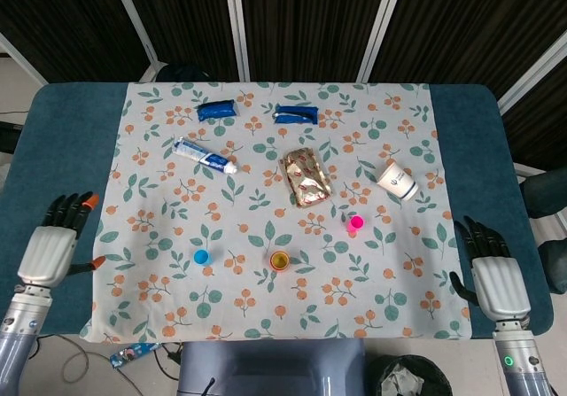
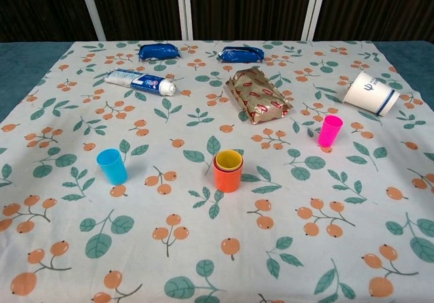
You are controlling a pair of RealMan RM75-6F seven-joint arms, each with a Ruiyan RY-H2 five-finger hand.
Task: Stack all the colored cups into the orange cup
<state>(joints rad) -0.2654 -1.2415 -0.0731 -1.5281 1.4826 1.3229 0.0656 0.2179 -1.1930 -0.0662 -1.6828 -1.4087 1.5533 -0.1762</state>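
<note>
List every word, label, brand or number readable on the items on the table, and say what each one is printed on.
None can be read for certain.
White paper cup on its side: blue mark and stripe, too small to read.
White toothpaste tube: blue and red print, blurred.
Gold-and-red foil snack packet: red labels, illegible.
Two blue wrapped packets: no print can be made out.
Plastic cups: plain.

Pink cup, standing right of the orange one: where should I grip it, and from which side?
Pinch the pink cup around its upper wall near the rim, coming from the right with the right hand. It stands upright, mouth up, with bare cloth around it; the paper cup lies behind, apart from it.
</note>
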